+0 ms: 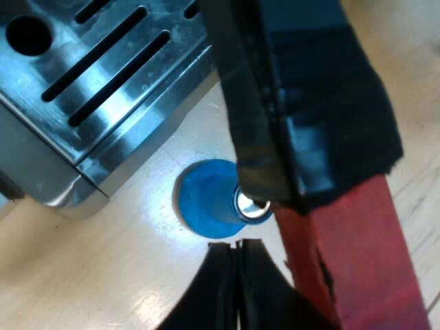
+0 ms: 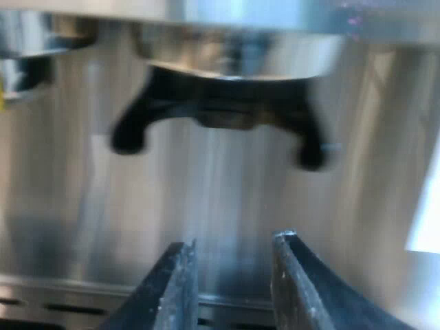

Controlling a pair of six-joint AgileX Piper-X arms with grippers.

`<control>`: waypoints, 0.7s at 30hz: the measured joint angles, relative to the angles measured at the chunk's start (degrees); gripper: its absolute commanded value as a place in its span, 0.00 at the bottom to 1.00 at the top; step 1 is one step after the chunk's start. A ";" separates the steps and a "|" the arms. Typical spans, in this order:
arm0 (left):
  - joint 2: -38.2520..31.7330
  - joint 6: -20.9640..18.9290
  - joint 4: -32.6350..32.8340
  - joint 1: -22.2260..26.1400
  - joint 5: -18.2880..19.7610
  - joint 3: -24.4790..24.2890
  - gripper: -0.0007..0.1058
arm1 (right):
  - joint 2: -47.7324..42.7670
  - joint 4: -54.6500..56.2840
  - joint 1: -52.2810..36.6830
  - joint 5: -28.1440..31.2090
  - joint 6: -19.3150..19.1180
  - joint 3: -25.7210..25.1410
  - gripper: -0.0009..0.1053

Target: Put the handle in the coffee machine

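Left wrist view gives you the handle [image 1: 323,103], black ending in red, beside your left gripper [image 1: 238,244], its fingers pressed together; right gripper [image 2: 235,242] stands parted.

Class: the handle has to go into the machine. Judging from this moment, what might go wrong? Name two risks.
1. The handle hangs over the tamper, close to the drip tray. Swinging it toward the machine might knock the tamper over.
2. The right gripper is open at the machine's front, below the dark fitting. It may block the handle's way in.
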 measured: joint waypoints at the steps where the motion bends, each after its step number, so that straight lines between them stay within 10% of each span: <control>1: 0.00 -0.43 -0.04 -0.07 -0.16 0.03 0.01 | -1.09 0.09 0.09 0.18 -0.64 1.14 0.30; 21: -6.14 -9.05 -8.88 -1.27 -8.91 0.48 0.01 | -26.56 22.48 6.51 0.13 -2.85 6.60 0.30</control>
